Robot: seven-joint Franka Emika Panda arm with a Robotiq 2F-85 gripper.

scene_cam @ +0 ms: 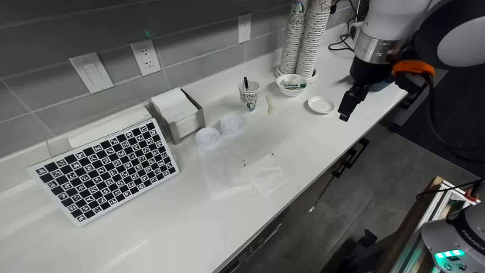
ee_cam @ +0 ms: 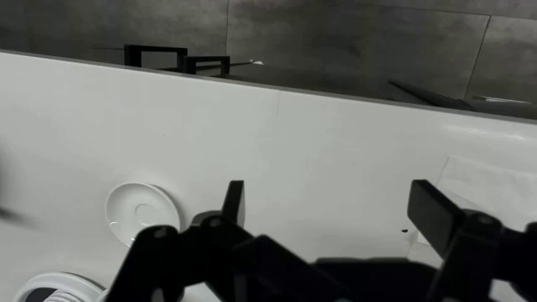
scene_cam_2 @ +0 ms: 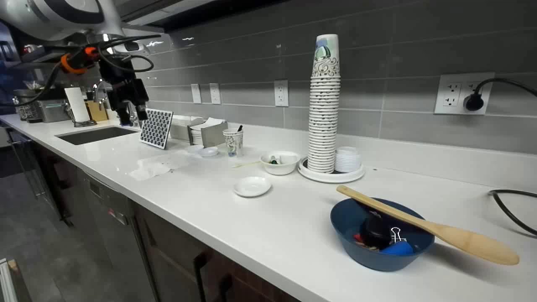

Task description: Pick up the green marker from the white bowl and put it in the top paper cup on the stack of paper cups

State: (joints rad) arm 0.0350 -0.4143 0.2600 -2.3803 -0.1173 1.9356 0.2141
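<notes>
Robotiq gripper [ee_cam: 328, 184] hangs above counter [ee_cam: 293, 134], jaws parted wide. Green marker [scene_cam: 299, 86] lies in white bowl [scene_cam: 290, 93], near stack of paper cups [scene_cam: 248, 99].

I can read one word from here: FRANKA, on the dark band [scene_cam: 472, 238] of the robot's base [scene_cam: 441, 236], out beyond the front edge of the counter [scene_cam: 212, 227]. Near the back edge, a board [scene_cam: 105, 172] is covered in black squares and small square codes. A red mark [scene_cam_2: 117, 216] on the appliance [scene_cam_2: 116, 242] below the front edge is too blurred for me, and the green marker [scene_cam: 295, 86] in the white bowl [scene_cam: 292, 93], too small.
</notes>
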